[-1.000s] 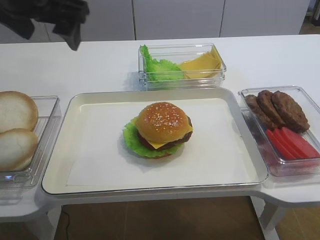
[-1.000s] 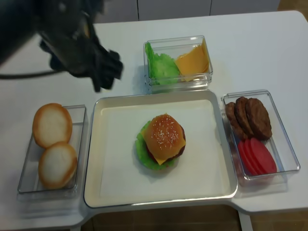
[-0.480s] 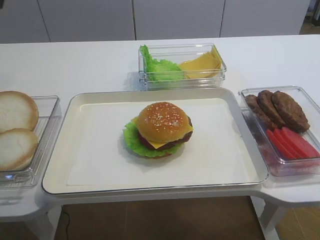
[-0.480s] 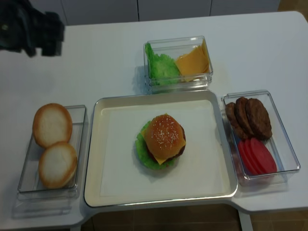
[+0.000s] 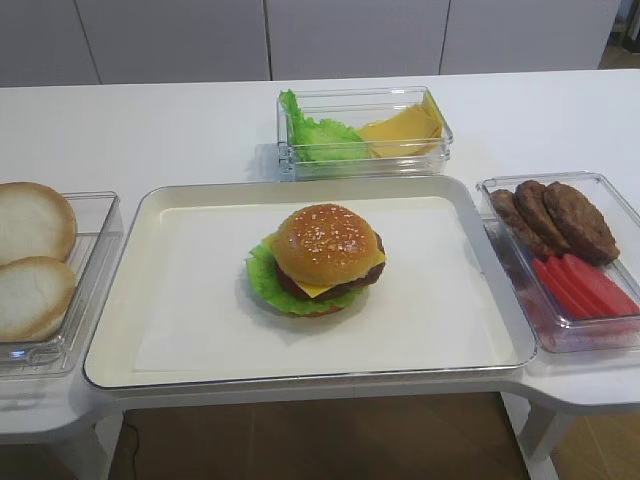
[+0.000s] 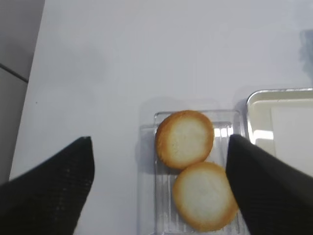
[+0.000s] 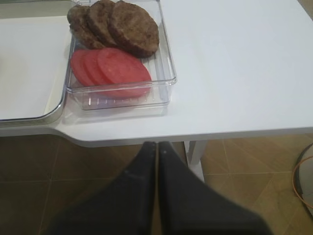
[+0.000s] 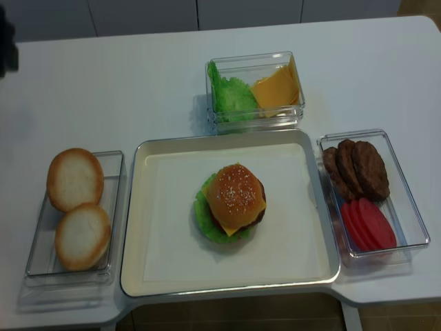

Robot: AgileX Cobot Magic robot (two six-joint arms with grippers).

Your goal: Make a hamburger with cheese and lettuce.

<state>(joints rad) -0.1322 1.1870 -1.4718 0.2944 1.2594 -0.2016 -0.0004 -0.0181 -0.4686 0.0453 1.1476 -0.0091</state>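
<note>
Both tools (image 6: 159, 161) well clear of hamburger (image 5: 318, 259).

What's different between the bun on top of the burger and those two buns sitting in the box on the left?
The sesame top bun is golden, glossy and seeded, dome side up; the two plain bun halves in the left container are pale with browned rims, showing flat faces. The top bun caps the hamburger on the tray; the halves lie loose, side by side. All are round and look similar in width.
</note>
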